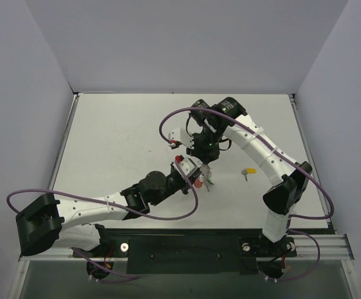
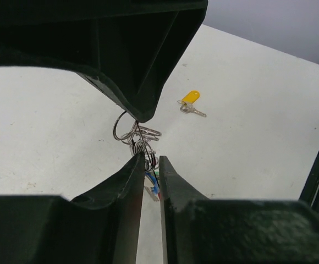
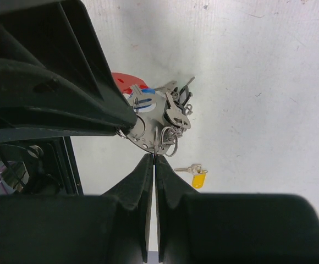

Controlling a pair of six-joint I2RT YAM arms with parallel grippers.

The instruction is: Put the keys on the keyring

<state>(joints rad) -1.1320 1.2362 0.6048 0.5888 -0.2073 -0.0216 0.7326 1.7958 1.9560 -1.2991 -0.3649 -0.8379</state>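
Observation:
The keyring (image 3: pixel 127 82), part red and part silvery, hangs above the table between my two grippers with a bunch of keys (image 3: pixel 173 107) on it. My left gripper (image 2: pixel 151 159) is shut on the ring's wire; blue and green key caps (image 2: pixel 152 184) show between its fingers. My right gripper (image 3: pixel 155 157) is shut on a thin silvery loop of the same bunch. In the top view the left gripper (image 1: pixel 196 174) and right gripper (image 1: pixel 203 157) meet at the table's middle. One yellow-capped key (image 1: pixel 249 170) lies alone on the table, also seen in the left wrist view (image 2: pixel 191 98) and right wrist view (image 3: pixel 199 177).
The white table (image 1: pixel 124 137) is walled by grey panels at the back and sides. Purple cables (image 1: pixel 168 124) loop off both arms. A black rail (image 1: pixel 187 246) runs along the near edge.

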